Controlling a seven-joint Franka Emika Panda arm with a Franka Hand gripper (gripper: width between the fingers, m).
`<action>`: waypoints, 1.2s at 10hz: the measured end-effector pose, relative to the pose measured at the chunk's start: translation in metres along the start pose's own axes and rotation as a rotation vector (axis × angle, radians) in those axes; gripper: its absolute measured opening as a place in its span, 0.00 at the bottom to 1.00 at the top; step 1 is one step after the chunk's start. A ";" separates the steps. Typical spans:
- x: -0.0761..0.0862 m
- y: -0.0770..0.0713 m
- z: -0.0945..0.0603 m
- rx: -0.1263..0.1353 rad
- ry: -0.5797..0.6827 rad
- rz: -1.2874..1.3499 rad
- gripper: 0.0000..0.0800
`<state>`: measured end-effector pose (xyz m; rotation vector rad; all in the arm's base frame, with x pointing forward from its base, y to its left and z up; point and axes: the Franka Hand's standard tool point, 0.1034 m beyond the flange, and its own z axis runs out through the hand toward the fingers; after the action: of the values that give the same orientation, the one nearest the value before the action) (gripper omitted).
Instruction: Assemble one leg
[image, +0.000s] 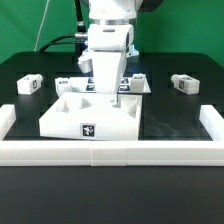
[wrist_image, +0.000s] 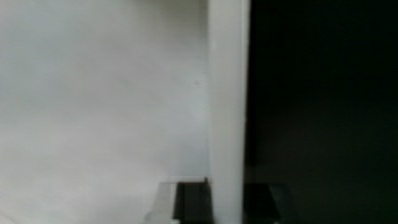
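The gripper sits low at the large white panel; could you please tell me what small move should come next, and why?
Probably close the gripper on the wall of the white panel, if it is not gripped yet. The wrist view shows a thin white edge between the fingertips, whereas each leg in sight lies loose, apart from the arm.

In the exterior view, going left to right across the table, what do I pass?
The border rail at its left side → loose leg → large white panel → another loose leg → the border rail's right side. Whatever overlaps the panel is left out.
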<state>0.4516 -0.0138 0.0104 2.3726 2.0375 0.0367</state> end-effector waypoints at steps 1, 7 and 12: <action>0.000 0.000 0.000 0.000 0.000 0.000 0.07; 0.026 0.021 -0.011 0.132 -0.048 -0.179 0.08; 0.038 0.019 -0.008 0.140 -0.047 -0.161 0.08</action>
<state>0.4759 0.0208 0.0196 2.2498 2.2706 -0.1674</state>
